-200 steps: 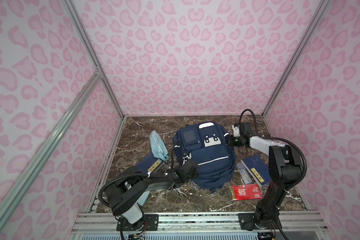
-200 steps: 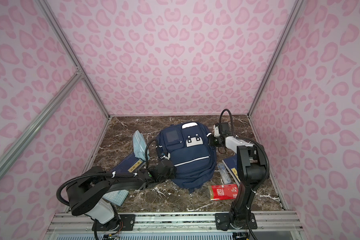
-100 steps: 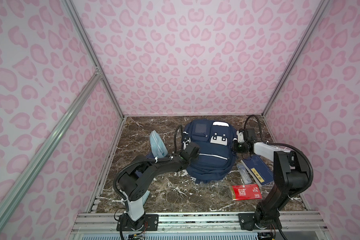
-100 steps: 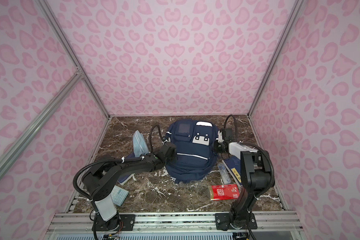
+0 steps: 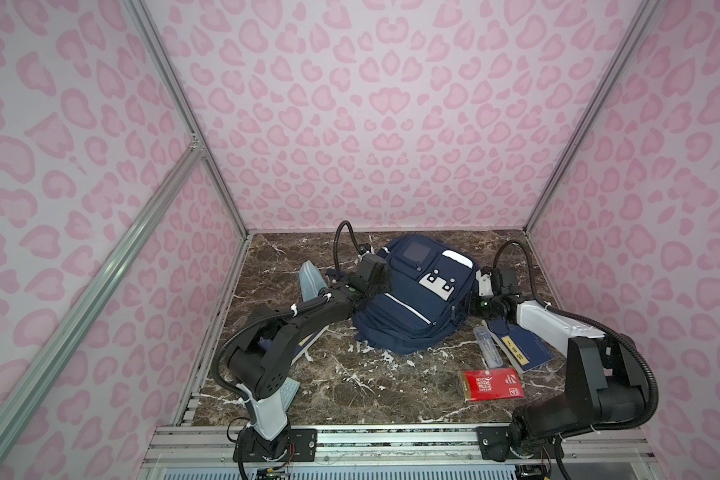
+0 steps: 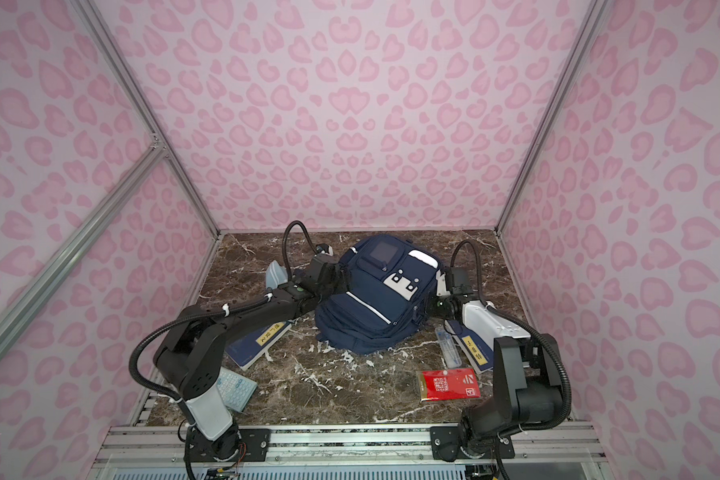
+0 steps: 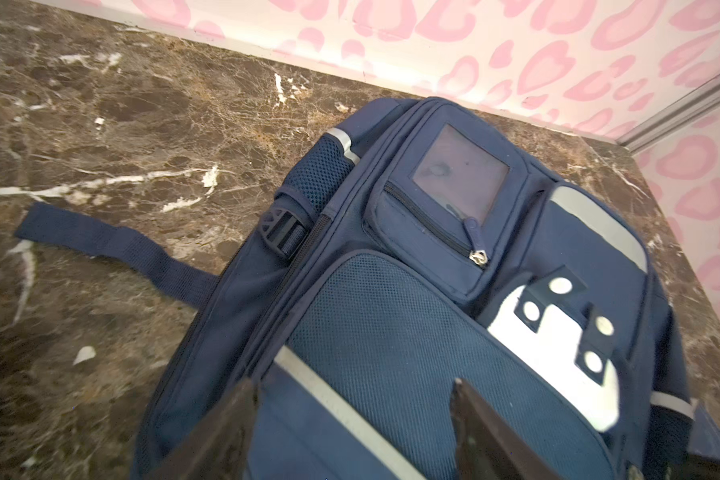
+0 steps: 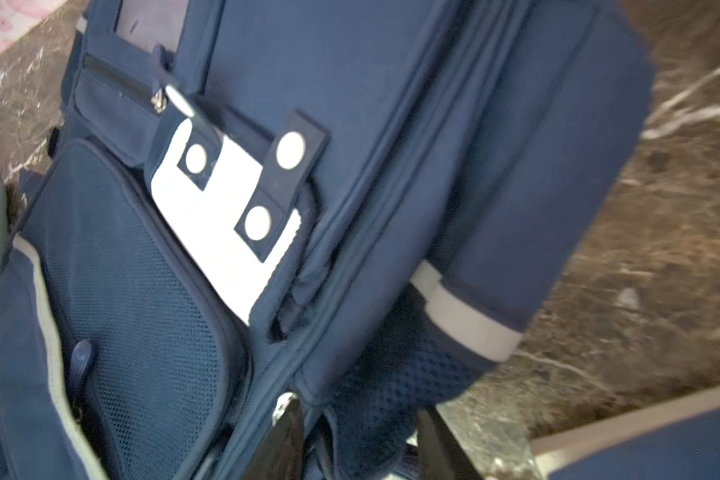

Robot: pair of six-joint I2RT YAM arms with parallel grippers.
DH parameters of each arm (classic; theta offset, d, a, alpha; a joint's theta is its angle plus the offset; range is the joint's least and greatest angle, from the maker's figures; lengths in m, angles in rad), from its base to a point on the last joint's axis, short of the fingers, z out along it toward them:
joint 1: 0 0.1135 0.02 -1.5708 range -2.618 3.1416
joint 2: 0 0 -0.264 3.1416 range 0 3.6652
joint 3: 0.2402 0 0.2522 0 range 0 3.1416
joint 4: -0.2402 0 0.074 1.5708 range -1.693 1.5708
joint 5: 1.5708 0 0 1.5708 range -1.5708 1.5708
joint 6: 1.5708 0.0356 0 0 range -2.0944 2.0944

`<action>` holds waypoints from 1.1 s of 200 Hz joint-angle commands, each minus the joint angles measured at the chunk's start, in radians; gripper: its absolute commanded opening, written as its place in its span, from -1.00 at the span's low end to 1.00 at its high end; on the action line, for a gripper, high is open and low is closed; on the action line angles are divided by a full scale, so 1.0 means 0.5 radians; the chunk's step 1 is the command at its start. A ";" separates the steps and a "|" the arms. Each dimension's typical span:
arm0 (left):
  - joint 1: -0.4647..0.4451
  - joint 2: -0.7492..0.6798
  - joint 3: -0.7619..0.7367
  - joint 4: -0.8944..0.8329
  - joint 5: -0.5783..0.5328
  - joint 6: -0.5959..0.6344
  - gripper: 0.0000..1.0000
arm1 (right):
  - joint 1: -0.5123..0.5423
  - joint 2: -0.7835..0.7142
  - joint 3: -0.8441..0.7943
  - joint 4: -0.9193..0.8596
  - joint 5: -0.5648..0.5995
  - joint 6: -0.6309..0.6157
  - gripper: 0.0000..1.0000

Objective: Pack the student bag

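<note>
The navy student bag (image 5: 412, 299) (image 6: 371, 307) lies face up at the back middle of the marble table, grey window pocket (image 7: 460, 176) toward the back wall. My left gripper (image 5: 380, 281) (image 6: 330, 276) hovers at the bag's left side. In the left wrist view that gripper (image 7: 354, 415) is open over the mesh front pocket and a white stripe, holding nothing. My right gripper (image 5: 469, 305) (image 6: 430, 305) is at the bag's right side. In the right wrist view this gripper (image 8: 360, 438) stands open, with the mesh side pocket (image 8: 391, 386) loose between its fingers.
A light-blue pouch (image 5: 310, 282) stands left of the bag. One navy book (image 6: 262, 338) lies under the left arm and another (image 5: 520, 351) under the right, beside a clear case (image 5: 488, 345). A red packet (image 5: 491, 384) lies front right, a calculator (image 6: 235, 388) front left.
The bag has slid toward the back wall and turned. The left arm swung from the front up to the bag's left side. Both grippers have opened and let go.
</note>
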 commanded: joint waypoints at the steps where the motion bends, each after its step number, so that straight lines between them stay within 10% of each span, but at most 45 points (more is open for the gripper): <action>1: -0.084 -0.237 -0.207 -0.091 -0.026 0.040 0.46 | -0.001 -0.020 0.037 -0.059 0.083 0.010 0.00; 60: -0.408 -0.424 -0.898 0.285 0.092 -0.390 -0.14 | 0.039 0.199 0.076 0.027 0.049 0.023 -0.04; 220: 0.025 -0.111 -0.364 0.126 -0.121 -0.099 -0.29 | 0.600 -0.048 -0.027 -0.312 0.004 -0.214 -0.41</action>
